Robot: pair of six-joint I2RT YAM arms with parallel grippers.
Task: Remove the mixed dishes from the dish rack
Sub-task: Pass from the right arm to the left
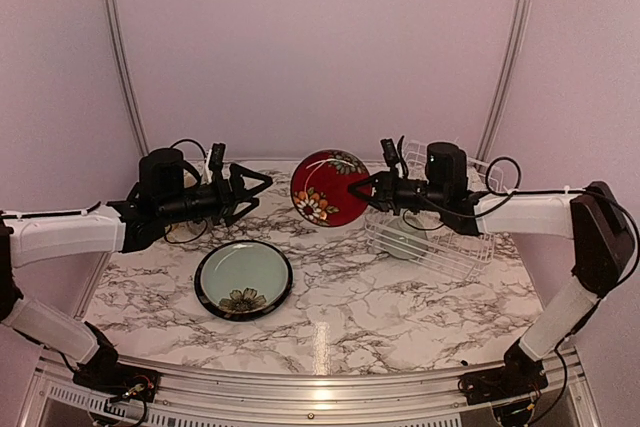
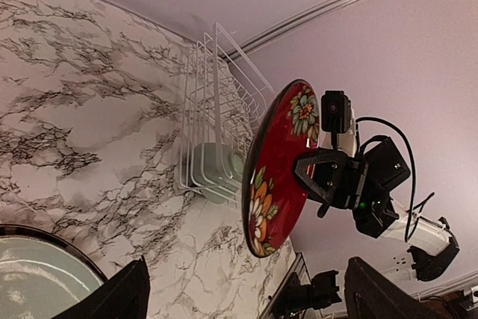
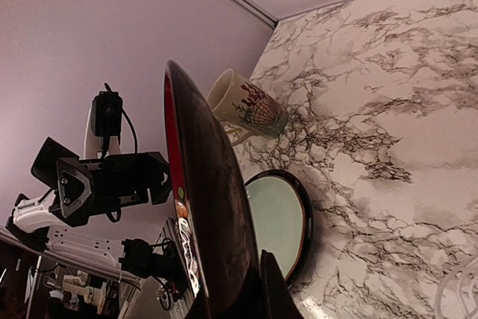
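Red plate (image 1: pixel 328 189) stands upright, clamped at its rim by right tool (image 1: pixel 357 188), facing open-jawed left tool (image 1: pixel 260 192).

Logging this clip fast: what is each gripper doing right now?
Left gripper: open, holding nothing.
Right gripper: closed on the red plate, which it holds on edge.

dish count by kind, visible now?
Plates: 2, the red plate and the green plate
Bowls: 1, the bowl in the rack
Mugs: 1, the mug
Total: 4 dishes
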